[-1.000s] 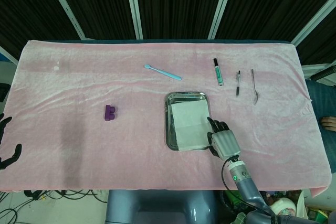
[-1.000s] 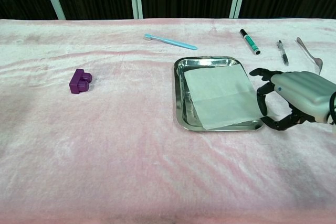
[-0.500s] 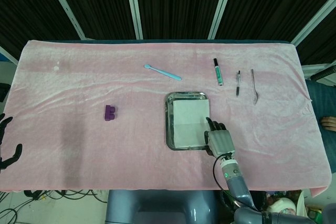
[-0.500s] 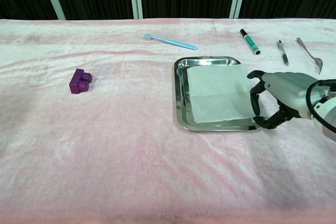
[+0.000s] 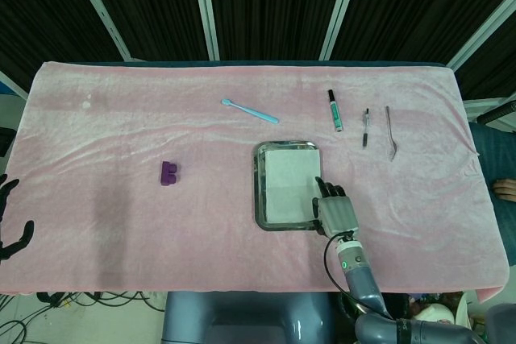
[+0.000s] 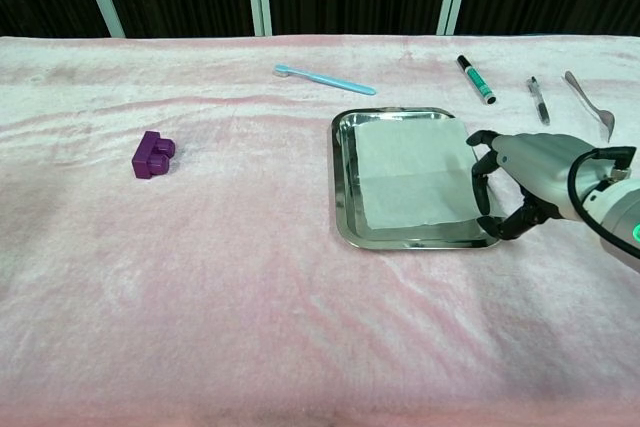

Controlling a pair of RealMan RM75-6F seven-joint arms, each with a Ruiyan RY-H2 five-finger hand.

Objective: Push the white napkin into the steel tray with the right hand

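The steel tray (image 5: 260, 191) (image 6: 341, 187) lies right of the table's middle on the pink cloth. The white napkin (image 5: 289, 181) (image 6: 410, 169) lies flat inside it, filling most of the right side. My right hand (image 5: 334, 213) (image 6: 535, 169) sits at the tray's near right corner; its dark fingertips (image 6: 482, 185) bend down at the napkin's right edge by the rim and pinch the napkin's near right corner. My left hand (image 5: 10, 223) shows only in the head view, off the table's left edge, fingers spread and empty.
A purple block (image 5: 168, 172) (image 6: 152, 154) lies left of the tray. A light blue toothbrush (image 5: 250, 110) (image 6: 325, 79) lies behind it. A marker (image 5: 334, 110) (image 6: 475, 79), a pen (image 5: 365, 127) (image 6: 538, 100) and a spoon (image 5: 390, 132) (image 6: 587, 97) lie at the back right.
The napkin slid away from the tray's near edge, which it overhung, and now lies inside the tray. My right hand moved with it, farther from me and a little left.
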